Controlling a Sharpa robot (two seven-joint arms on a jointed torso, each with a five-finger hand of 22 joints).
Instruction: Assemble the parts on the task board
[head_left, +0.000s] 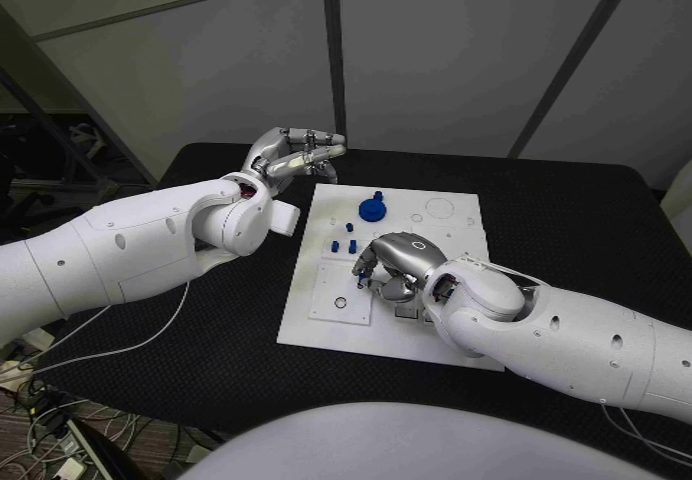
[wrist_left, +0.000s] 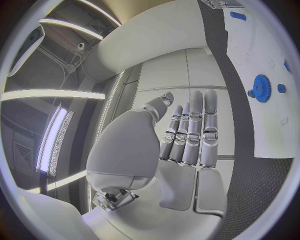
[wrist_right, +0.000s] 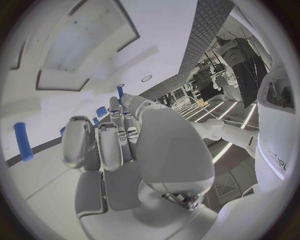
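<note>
The white task board (head_left: 325, 310) lies mid-table. A blue gear (head_left: 372, 208) stands near its far edge, and small blue pegs (head_left: 343, 244) stand just below it. My right hand (head_left: 397, 262) hovers low over the board's middle with its fingers bent down beside those pegs; its fingertips hold a small blue peg. In the right wrist view, small blue pegs (wrist_right: 101, 111) stand just past the fingertips and a longer blue peg (wrist_right: 24, 141) lies on the board. My left hand (head_left: 296, 152) is raised off the board's far left corner, fingers (wrist_left: 190, 132) straight and empty. The left wrist view also shows the gear (wrist_left: 260, 88).
The black table (head_left: 216, 340) surrounds the board on all sides. Round holes and outlines (head_left: 440, 210) mark the board's far right part. A small ring (head_left: 339, 302) lies on the board's near left panel. Cables (head_left: 87, 350) hang off the table's left edge.
</note>
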